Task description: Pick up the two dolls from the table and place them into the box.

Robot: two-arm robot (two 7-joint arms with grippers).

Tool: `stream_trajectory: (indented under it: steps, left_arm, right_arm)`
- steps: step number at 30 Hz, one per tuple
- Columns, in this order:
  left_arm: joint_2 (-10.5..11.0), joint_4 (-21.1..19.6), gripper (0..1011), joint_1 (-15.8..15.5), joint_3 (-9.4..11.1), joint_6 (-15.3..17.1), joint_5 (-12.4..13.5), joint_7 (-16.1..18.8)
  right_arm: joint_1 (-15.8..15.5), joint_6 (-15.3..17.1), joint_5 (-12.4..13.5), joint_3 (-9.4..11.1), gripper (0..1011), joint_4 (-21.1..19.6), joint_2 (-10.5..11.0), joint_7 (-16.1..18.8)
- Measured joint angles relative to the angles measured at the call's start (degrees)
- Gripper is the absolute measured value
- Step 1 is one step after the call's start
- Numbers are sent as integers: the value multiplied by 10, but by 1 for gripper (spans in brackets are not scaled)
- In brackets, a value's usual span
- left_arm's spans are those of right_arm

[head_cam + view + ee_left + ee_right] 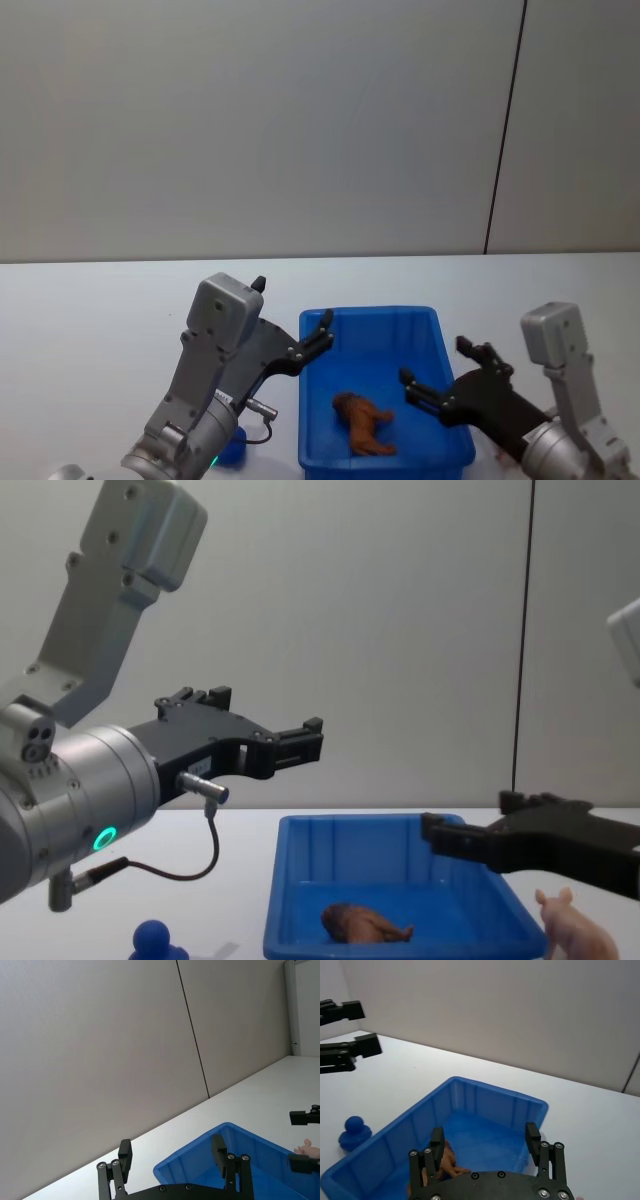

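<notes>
The blue box (372, 322) stands on the white table between my arms. A brown four-legged doll (362, 422) lies on its floor, also seen from the side (362, 923). A blue round-headed doll (155, 942) stands on the table left of the box, half hidden by my left arm from the head (232, 450). A pale pink pig doll (575, 930) stands on the table right of the box. My left gripper (292, 305) hangs open and empty above the box's left rim. My right gripper (436, 362) is open and empty over the right rim.
The white table (90, 310) runs back to a grey wall with a dark vertical seam (505, 130). Bare tabletop lies behind the box and to the far left. The left arm's cable (205, 850) loops down beside the box.
</notes>
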Motion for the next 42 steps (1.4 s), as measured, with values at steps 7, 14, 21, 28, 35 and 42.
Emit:
stream_trajectory:
  steps: [7, 14, 21, 28, 35, 42]
  left_arm:
    - [0, 0, 1001, 0, 0, 0, 0, 0]
    - [0, 0, 1001, 0, 0, 0, 0, 0]
    - [0, 0, 1001, 0, 0, 0, 0, 0]
    - [0, 0, 1001, 0, 0, 0, 0, 0]
    - [0, 0, 1001, 0, 0, 0, 0, 0]
    - [0, 0, 1001, 0, 0, 0, 0, 0]
  right_arm:
    - [-12, 1, 0, 7, 1001, -15, 8, -37]
    - [-35, 6, 8, 20, 1001, -38, 23, -90]
    - [-52, 13, 18, 30, 1001, -50, 33, -123]
    - [-62, 19, 28, 35, 1001, -50, 38, -139]
    - [-66, 18, 37, 37, 1001, -39, 38, -137]
    - [-64, 15, 44, 35, 1001, -19, 34, -121]
